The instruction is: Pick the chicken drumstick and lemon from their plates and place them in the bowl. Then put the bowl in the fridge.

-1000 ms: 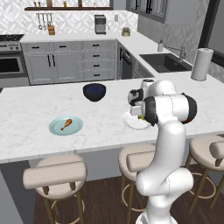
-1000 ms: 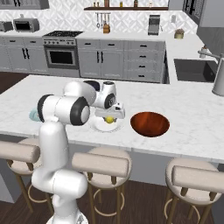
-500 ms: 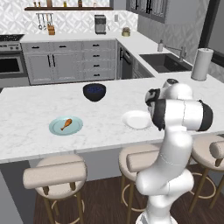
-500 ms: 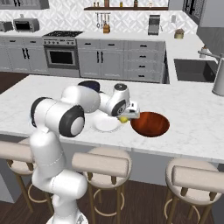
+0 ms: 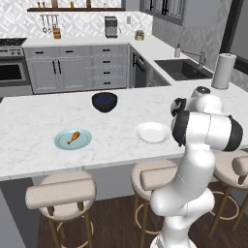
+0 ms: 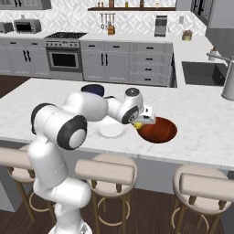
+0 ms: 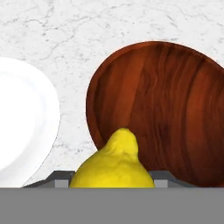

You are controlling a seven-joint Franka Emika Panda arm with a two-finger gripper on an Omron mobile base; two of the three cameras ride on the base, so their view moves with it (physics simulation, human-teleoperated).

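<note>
1. The white arm's gripper (image 6: 139, 122) holds the small bright yellow lemon (image 7: 113, 162) clamped between its fingers, just above the near rim of the wide glossy reddish-brown wooden bowl (image 6: 157, 129).
2. That bowl sits on the white marble counter (image 5: 29, 121), just beside the round white plate (image 5: 152, 132), which is bare.
3. The small orange-brown chicken drumstick (image 5: 73, 137) lies on the pale teal-blue plate (image 5: 85, 142), well apart to the left.
4. A smaller dark blue-black bowl (image 5: 104, 101) stands farther back.
</note>
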